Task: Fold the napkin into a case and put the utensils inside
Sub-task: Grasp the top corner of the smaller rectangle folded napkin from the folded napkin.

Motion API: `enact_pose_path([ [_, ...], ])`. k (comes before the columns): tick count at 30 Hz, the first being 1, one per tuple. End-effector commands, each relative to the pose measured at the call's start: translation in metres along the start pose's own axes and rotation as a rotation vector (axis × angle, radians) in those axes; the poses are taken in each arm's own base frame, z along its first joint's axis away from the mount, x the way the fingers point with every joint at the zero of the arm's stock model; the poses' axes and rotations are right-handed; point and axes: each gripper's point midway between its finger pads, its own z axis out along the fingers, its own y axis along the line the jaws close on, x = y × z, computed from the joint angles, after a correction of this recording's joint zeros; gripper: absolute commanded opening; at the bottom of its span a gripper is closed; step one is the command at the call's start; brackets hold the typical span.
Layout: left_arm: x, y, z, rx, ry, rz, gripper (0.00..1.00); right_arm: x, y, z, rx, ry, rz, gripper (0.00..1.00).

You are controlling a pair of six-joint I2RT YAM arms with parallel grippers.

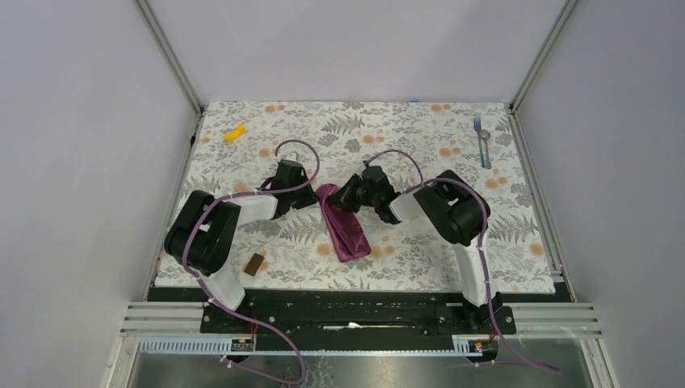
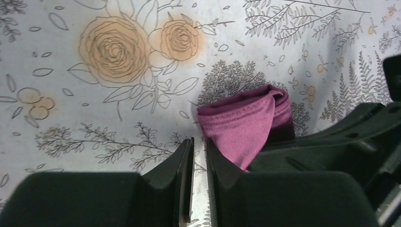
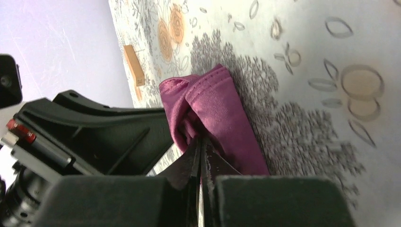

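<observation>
The napkin (image 1: 346, 230) is lying mid-table as a narrow folded strip running near to far, and its far end is bunching up between the two grippers. The right gripper (image 3: 201, 151) is pinching that far end, jaws closed tight on a fold of cloth. The left gripper (image 2: 198, 156) is sitting just left of the same end. Its jaws are almost together with only a slit showing, and it is gripping nothing. The utensils (image 1: 482, 142) are lying close together at the far right.

The right gripper is biting only a small tuck of layered cloth, so a pull is likely to be peeling one layer off and opening the fold. With nothing pinning the napkin down, it could also be towing the whole strip. The grippers are crowding each other, so a sideways move is risking a knock. A rumpled end may be closing the mouth the utensils need.
</observation>
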Motion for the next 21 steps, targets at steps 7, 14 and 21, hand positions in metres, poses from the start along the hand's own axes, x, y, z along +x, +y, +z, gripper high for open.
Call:
enact_pose_path([
  [7, 0.030, -0.003, 0.003, 0.022, 0.069, 0.017, 0.19, -0.005, 0.033, 0.032, -0.097, -0.017, -0.011, 0.06],
  [14, 0.014, -0.003, -0.016, 0.024, 0.033, 0.032, 0.25, -0.006, 0.035, 0.001, -0.107, -0.004, -0.056, 0.22],
  [21, 0.024, -0.003, -0.017, 0.051, 0.061, 0.012, 0.23, -0.002, 0.029, -0.020, -0.078, 0.009, -0.097, 0.27],
])
